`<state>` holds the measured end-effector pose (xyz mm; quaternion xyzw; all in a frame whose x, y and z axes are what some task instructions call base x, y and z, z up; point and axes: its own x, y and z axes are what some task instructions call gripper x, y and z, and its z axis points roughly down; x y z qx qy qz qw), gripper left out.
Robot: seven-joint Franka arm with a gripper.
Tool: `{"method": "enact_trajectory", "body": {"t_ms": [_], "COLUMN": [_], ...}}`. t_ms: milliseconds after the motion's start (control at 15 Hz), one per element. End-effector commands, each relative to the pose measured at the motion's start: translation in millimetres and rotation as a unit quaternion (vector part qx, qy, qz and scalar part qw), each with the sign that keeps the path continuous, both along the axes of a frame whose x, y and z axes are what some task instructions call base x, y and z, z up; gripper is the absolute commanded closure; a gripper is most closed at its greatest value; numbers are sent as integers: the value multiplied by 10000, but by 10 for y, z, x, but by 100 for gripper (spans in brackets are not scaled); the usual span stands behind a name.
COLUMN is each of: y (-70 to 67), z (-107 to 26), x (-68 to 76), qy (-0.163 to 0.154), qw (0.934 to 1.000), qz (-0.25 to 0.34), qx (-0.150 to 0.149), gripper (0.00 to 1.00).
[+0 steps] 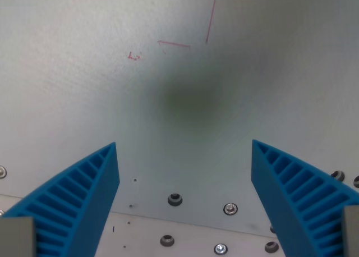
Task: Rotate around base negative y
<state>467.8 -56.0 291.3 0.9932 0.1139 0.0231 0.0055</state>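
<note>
Fingers [84,198] first: two blue ribbed pads rise from the bottom corners of the wrist view, spread wide with bare surface between them, so we log the gripper [185,150] as empty and gaping. Nothing is pinched.

Just beyond the fingertips we note a pale metal plate [185,234] with a scatter of bolts [175,199] along its edge, where it meets the white tabletop [73,88].

Further out, a soft dark shadow [190,97] lies on the tabletop, roughly centred between the jaws.

Farthest, thin red pen marks [208,21]: one long stroke near upright, a shorter one near level to its left, and a small scribble beyond that.

The task names no object; its thing is the gripper itself, filling the lower frame. Its long axis, as we judge it, runs from camera toward the tabletop, pointing down and slightly forward. Finger spread runs across the view.

For the step, we reckon the rotation should be slow and pure, pivoting without translating, fingers kept clear of the bolts.
</note>
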Motion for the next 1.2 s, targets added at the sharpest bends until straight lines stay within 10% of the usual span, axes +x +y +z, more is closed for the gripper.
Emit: {"method": "enact_trajectory", "body": {"t_ms": [67, 1200], "y": [8, 8], "z": [-17, -17], "x": [-114, -114], "qy": [-1068, -2047], "qw": [9943, 9788], "qz": [5, -1], "qx": [21, 22], "gripper": [0, 0]}}
